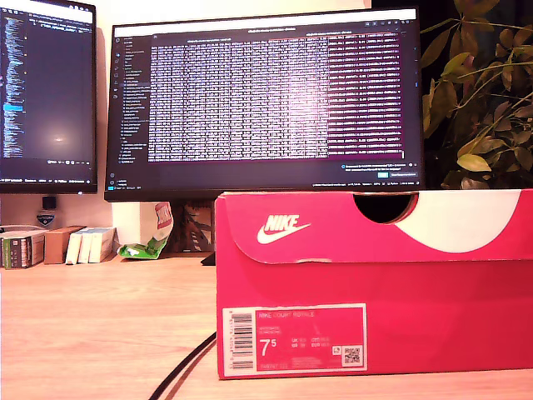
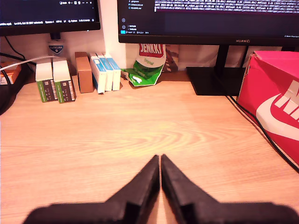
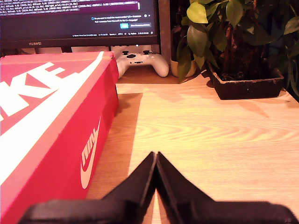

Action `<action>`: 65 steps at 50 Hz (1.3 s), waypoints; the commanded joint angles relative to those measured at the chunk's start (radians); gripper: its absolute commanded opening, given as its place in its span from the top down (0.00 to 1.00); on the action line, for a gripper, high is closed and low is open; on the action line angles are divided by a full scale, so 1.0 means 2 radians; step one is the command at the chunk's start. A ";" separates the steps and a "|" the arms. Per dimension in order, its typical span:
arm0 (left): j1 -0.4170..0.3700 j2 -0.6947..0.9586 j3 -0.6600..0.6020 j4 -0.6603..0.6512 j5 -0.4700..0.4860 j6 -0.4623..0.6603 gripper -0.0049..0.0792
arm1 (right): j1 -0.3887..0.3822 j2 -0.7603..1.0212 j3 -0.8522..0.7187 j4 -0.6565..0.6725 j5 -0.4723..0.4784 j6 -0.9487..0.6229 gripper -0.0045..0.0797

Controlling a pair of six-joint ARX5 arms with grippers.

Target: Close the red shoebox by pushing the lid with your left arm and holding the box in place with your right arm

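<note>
1. Exterior view shows the red shoebox (image 1: 375, 283) on the bench (image 1: 100, 325) with its lid (image 1: 333, 225) down, a barcode label (image 1: 293, 339) on the face toward that camera; neither of our grippers shows in it.
2. First wrist view: the fingers (image 2: 145, 186) of my first gripper (image 2: 160, 161) are pressed together with nothing between them, above bare bench (image 2: 117, 135).
3. The shoebox (image 2: 273, 102) lies ahead of those fingers and off to one side, well apart from them, with a black cable (image 2: 261, 130) running along its base.
4. Farther ahead of the first fingers stand small cartons (image 2: 77, 77) in a row, a green and white packet (image 2: 147, 65) and a monitor foot (image 2: 215, 79).
5. Second wrist view: the fingers (image 3: 140, 182) of my second gripper (image 3: 155, 156) are also together and hold nothing.
6. The shoebox (image 3: 56, 121) stands just beside those fingers, not touching them; we see its lid top and one white-swooshed side.
7. Beyond the second fingers sit a white game controller (image 3: 140, 63) and a potted plant (image 3: 233, 51), well apart from them.
</note>
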 commanded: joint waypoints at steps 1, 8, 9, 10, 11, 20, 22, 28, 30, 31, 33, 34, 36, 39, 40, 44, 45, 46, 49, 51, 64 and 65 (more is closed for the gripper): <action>-0.002 -0.004 -0.015 -0.008 -0.001 -0.001 0.96 | 0.005 -0.003 -0.009 0.006 0.001 0.003 0.96; -0.002 -0.004 -0.015 -0.007 -0.001 -0.001 0.96 | 0.005 -0.003 -0.009 0.006 0.001 0.003 0.96; -0.002 -0.004 -0.015 -0.007 -0.001 -0.001 0.96 | 0.005 -0.003 -0.009 0.006 0.001 0.003 0.96; -0.002 -0.004 -0.015 -0.007 -0.001 -0.001 0.96 | 0.004 -0.003 -0.009 0.006 0.001 0.003 0.96; -0.002 -0.004 -0.015 -0.007 -0.001 -0.001 0.96 | 0.003 -0.003 -0.009 0.006 0.001 0.003 0.96; 0.025 -0.004 -0.015 -0.008 0.002 -0.001 0.96 | -0.033 -0.003 -0.009 0.006 0.001 0.003 0.96; 0.035 -0.004 -0.015 -0.008 0.002 -0.001 0.96 | -0.046 -0.003 -0.009 0.006 0.001 0.003 0.96; 0.066 -0.004 -0.015 -0.007 0.002 -0.001 0.96 | -0.080 -0.003 -0.009 0.006 0.001 0.003 0.96; 0.075 -0.004 -0.015 -0.008 0.002 -0.001 0.96 | -0.090 -0.003 -0.009 0.006 0.001 0.003 0.96; 0.080 -0.004 -0.015 -0.007 0.002 -0.001 0.96 | -0.095 -0.003 -0.009 0.006 0.001 0.003 0.96; 0.088 -0.004 -0.015 -0.007 0.002 -0.001 0.96 | -0.103 -0.003 -0.009 0.006 0.001 0.003 0.96; 0.093 -0.004 -0.015 -0.008 0.002 -0.001 0.96 | -0.107 -0.003 -0.009 0.006 0.001 0.003 0.96; 0.101 -0.004 -0.015 -0.007 0.002 -0.001 0.96 | -0.113 -0.003 -0.009 0.006 0.001 0.003 0.96; 0.112 -0.004 -0.015 -0.008 0.002 -0.001 0.96 | -0.121 -0.003 -0.009 0.006 0.001 0.003 0.96; 0.115 -0.004 -0.015 -0.008 0.002 -0.001 0.96 | -0.124 -0.003 -0.009 0.006 0.001 0.003 0.96; 0.127 -0.004 -0.015 -0.007 0.002 -0.001 0.96 | -0.130 -0.003 -0.009 0.006 0.001 0.003 0.96; 0.129 -0.004 -0.015 -0.007 0.002 -0.001 0.96 | -0.132 -0.003 -0.009 0.006 0.001 0.003 0.96; 0.132 -0.004 -0.015 -0.007 0.002 -0.001 0.96 | -0.133 -0.003 -0.009 0.006 0.001 0.003 0.96; 0.137 -0.004 -0.015 -0.008 0.002 -0.001 0.96 | -0.137 -0.003 -0.009 0.006 0.001 0.003 0.96; 0.140 -0.004 -0.015 -0.008 0.002 -0.001 0.96 | -0.138 -0.003 -0.009 0.006 0.001 0.003 0.96; 0.141 -0.004 -0.015 -0.008 0.002 -0.001 0.96 | -0.139 -0.003 -0.009 0.006 0.001 0.003 0.96; 0.141 -0.004 -0.015 -0.008 0.002 -0.001 0.96 | -0.139 -0.003 -0.009 0.006 0.001 0.003 0.96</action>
